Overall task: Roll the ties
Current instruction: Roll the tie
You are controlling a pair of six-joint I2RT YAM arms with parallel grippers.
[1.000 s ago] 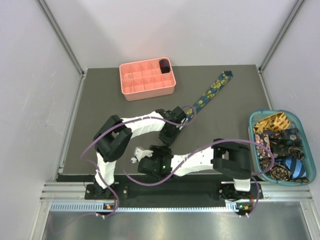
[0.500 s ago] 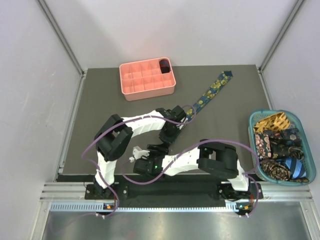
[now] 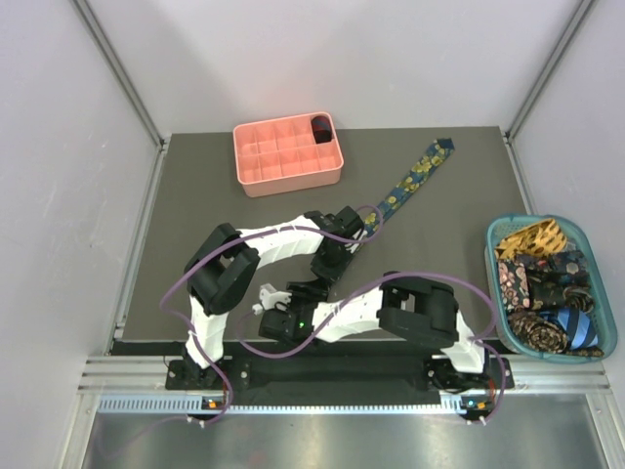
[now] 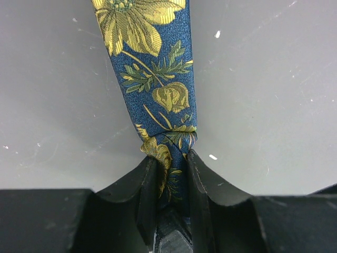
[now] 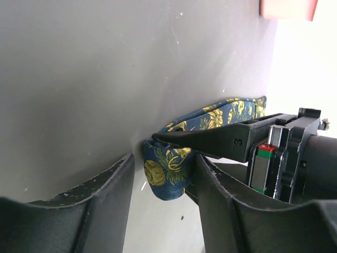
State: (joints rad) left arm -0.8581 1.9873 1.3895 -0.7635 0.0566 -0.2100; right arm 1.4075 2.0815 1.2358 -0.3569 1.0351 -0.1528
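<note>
A navy tie with yellow flowers [image 3: 415, 176] lies diagonally on the dark mat, its wide point at the far right. Its near end runs under my left arm. My left gripper [image 3: 327, 264] is shut on that narrow end; in the left wrist view the tie [image 4: 152, 79] bunches between my fingers [image 4: 146, 182]. My right gripper [image 3: 303, 291] is open just beside it. In the right wrist view its fingers [image 5: 108, 195] stand either side of the tie's folded end [image 5: 166, 176], which the left gripper's finger [image 5: 221, 139] pins.
A salmon-pink grid tray [image 3: 283, 161] stands at the back, with a dark coil [image 3: 320, 128] in its far right compartment. A teal basket [image 3: 596, 293] at the right edge holds several loose and coiled ties [image 3: 547, 269].
My right arm's elbow has swung left and its gripper has edged closer to the held tie end. The left gripper and the tie have stayed put.
</note>
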